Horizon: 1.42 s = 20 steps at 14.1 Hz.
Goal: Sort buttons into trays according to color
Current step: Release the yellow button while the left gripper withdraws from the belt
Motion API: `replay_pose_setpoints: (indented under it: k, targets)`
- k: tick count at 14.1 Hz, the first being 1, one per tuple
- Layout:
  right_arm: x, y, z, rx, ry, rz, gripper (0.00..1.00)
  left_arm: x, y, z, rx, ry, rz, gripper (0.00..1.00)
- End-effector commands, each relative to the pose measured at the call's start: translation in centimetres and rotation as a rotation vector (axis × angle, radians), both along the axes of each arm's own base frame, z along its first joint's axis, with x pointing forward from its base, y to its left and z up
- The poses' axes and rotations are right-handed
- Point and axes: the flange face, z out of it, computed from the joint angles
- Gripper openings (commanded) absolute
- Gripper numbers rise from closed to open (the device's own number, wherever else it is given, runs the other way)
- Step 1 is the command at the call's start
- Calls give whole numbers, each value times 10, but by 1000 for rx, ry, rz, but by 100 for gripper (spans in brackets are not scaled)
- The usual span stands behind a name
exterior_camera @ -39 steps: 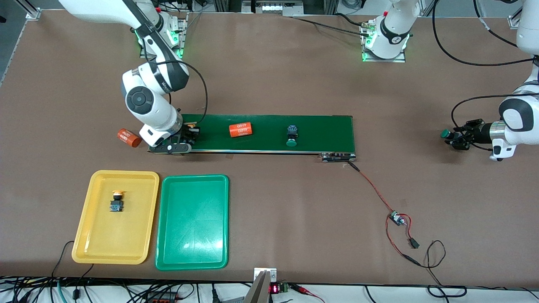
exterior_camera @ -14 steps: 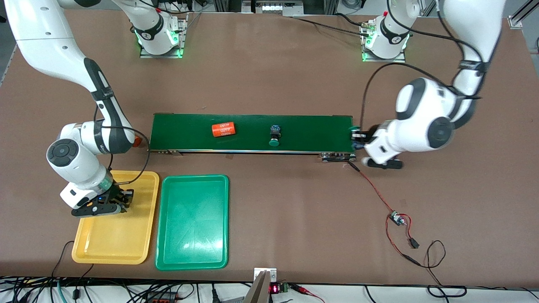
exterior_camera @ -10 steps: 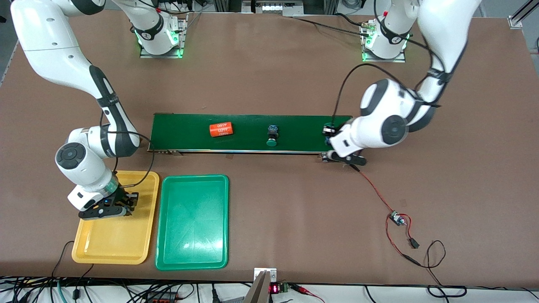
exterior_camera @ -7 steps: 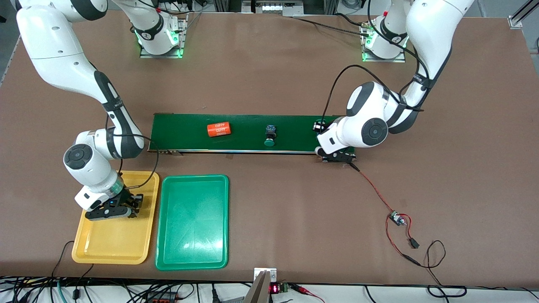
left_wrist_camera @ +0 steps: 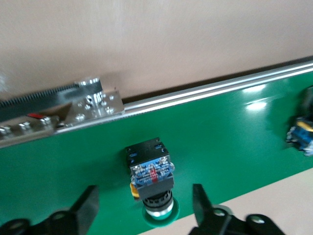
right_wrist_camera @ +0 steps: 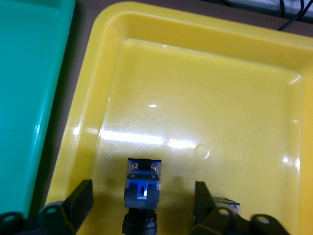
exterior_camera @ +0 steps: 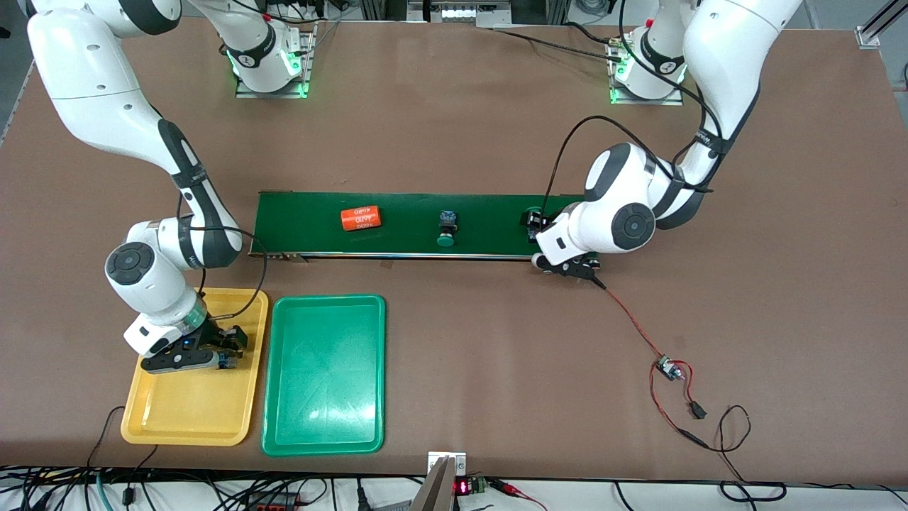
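My right gripper [exterior_camera: 225, 349] is open, low over the yellow tray [exterior_camera: 191, 404]. In the right wrist view [right_wrist_camera: 142, 208] a black-blue button [right_wrist_camera: 142, 188] lies in that tray [right_wrist_camera: 205, 103] between the fingers, just released, its cap out of view. A second button [right_wrist_camera: 229, 204] shows beside one finger. My left gripper [exterior_camera: 535, 223] is open over the belt's end toward the left arm. In the left wrist view [left_wrist_camera: 145, 213] a green-capped button [left_wrist_camera: 149, 172] lies on the belt between the fingers. Another green-capped button [exterior_camera: 446, 228] lies mid-belt. The green tray [exterior_camera: 324, 374] holds nothing.
The dark green conveyor belt [exterior_camera: 489, 213] runs across the table's middle and carries an orange cylinder [exterior_camera: 361, 218]. A red wire leads from the belt's end to a small board [exterior_camera: 667, 367]. The two trays stand side by side, nearer the front camera than the belt.
My right gripper moved from its end of the belt down over the yellow tray. My left gripper swung in over the belt's end. The cylinder and mid-belt button drifted toward the right arm's end.
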Motion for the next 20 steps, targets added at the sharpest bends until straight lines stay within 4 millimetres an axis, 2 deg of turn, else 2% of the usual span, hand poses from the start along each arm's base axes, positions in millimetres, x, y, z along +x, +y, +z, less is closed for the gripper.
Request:
replay_pose_setpoints:
  k: [1,2,4,6,9,13,14,17,18,19,20]
  targets:
    - [-13,7,36,-8,36,-23,100,5,20,71,25,-85,-7,100]
    - [-17,9,49,-6,57,-58,100,10,33,90,38,-107,11,100]
    - [-30,29,74,1,120,-85,100,18,65,127,64,-141,54,100]
    - [-44,44,95,-11,190,-114,100,24,102,150,174,-194,34,100]
    - [-79,53,104,54,257,-169,100,9,124,203,336,-239,-29,100]
    - [-129,79,109,68,313,-182,100,12,184,285,369,-191,82,100]
    - [-141,91,110,72,323,-198,100,10,202,298,364,-214,122,100]
    - [-170,116,117,60,329,-196,100,-7,234,331,312,-251,209,100]
    - [-178,122,119,57,329,-203,100,-13,235,338,315,-258,208,100]
    - [-185,132,124,62,321,-224,100,-18,247,337,316,-253,200,100]
    - [-192,147,127,70,317,-255,100,-19,245,337,312,-258,174,100]
